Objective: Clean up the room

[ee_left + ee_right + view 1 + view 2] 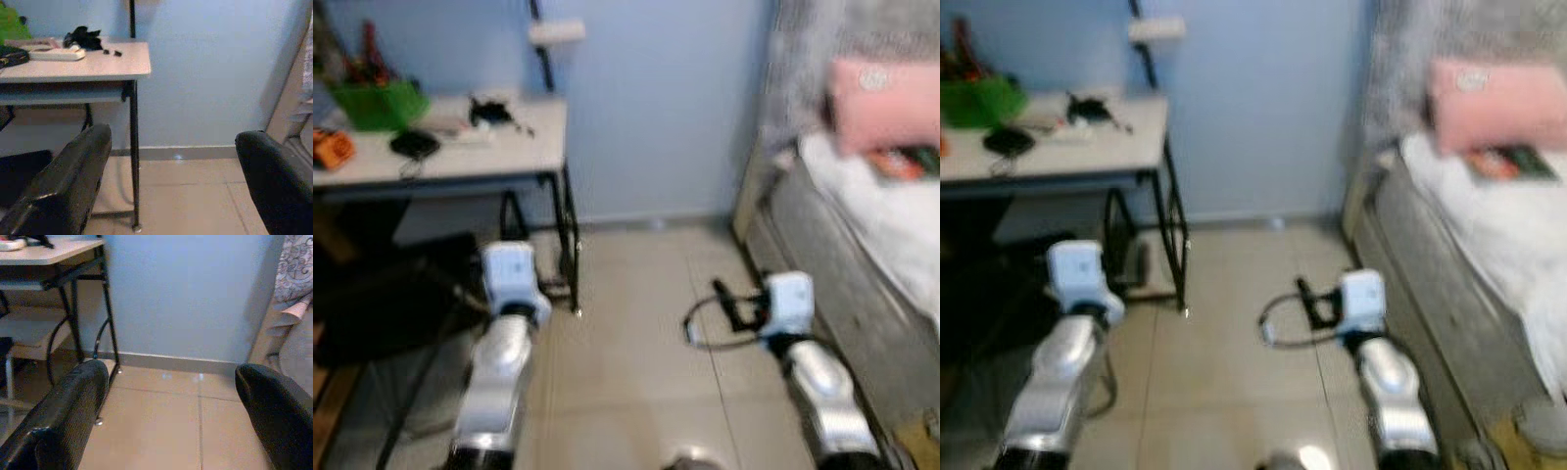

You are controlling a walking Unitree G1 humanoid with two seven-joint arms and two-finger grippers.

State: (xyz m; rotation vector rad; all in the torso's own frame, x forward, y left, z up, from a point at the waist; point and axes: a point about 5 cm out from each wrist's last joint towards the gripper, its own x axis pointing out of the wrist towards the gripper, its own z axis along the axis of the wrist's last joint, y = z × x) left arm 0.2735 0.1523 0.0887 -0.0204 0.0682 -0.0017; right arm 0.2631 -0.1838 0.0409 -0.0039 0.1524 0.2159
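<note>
A white desk [509,157] stands at the left against the blue wall. On it sit a green basket [380,103], an orange item [331,147], a black pouch [414,144] and a black tangle [83,36] beside a white power strip [56,53]. My left gripper [173,139] is open and empty, held above desk height and facing the desk's leg [134,161]. My right gripper [171,372] is also open and empty, above the tiled floor [156,426] and facing the wall. Both silver arms, the left arm [499,372] and the right arm [818,382], reach forward. The head views are blurred.
A bed [891,245] with a white sheet, a pink pillow [886,103] and a book [1508,162] lies along the right. A dark chair [382,304] stands under the desk at the left. A black cable loop [715,318] hangs by my right wrist. Tiled floor lies between desk and bed.
</note>
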